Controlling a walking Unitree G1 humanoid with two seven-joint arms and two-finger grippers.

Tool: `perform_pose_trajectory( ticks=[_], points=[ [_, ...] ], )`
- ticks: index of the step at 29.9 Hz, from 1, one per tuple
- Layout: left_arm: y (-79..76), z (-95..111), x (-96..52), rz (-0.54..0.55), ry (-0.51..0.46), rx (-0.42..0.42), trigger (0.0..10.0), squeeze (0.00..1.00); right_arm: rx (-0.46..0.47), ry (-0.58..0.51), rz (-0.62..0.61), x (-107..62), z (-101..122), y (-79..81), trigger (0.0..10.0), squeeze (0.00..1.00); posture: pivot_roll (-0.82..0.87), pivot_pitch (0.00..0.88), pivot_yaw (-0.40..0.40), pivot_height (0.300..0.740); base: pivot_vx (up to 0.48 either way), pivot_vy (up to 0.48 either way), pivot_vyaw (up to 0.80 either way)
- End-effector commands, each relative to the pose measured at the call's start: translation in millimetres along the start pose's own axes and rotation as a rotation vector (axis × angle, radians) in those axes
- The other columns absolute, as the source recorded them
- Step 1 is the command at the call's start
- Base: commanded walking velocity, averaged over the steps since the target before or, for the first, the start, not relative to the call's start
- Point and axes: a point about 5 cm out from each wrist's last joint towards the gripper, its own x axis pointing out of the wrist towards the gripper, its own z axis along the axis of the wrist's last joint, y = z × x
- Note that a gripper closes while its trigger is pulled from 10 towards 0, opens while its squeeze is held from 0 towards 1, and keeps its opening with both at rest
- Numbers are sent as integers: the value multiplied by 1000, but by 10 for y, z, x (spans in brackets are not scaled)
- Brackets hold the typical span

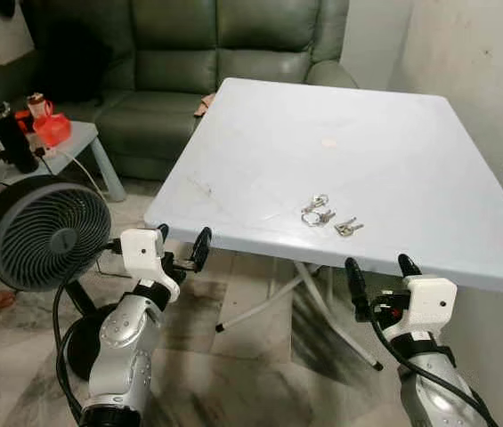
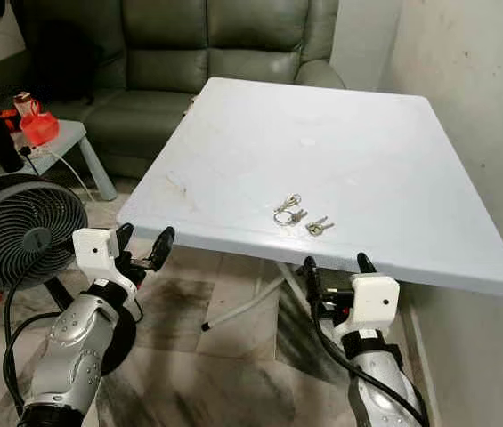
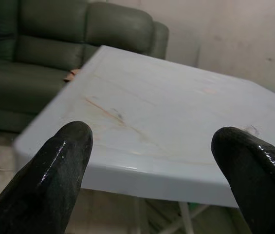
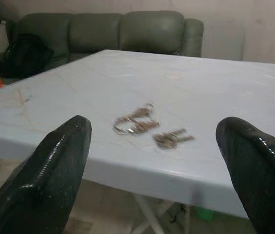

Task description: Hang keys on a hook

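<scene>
Here, a fan is seen left of the table | left gripper is held spread, empty, just off the table's near left corner | keys are laid flat near the table's front edge | right gripper is held spread, empty, just off that edge.

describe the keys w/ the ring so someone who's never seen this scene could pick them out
Start at the pale square table in front of the green sofa. Near its front edge, between the two open grippers, lie two small metal bunches side by side. The one wanted is the keys with the ring, on the robot's left; the smaller key bunch beside it shows no such loops.
</scene>
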Motion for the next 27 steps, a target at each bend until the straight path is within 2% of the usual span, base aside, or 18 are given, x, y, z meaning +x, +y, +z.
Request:
perform_pose_trajectory(
  ticks=[1,27],
  points=[
    [22,41,11,-5,-6,4,10000,0,4,-26,11,31,61,26,10000,0,-41,0,9,740,319,0,0],
    [8,52,32,-16,-8,5,10000,0,4,-28,31,45,59,48,10000,0,-39,0,10,740,387,0,0]
  ],
)
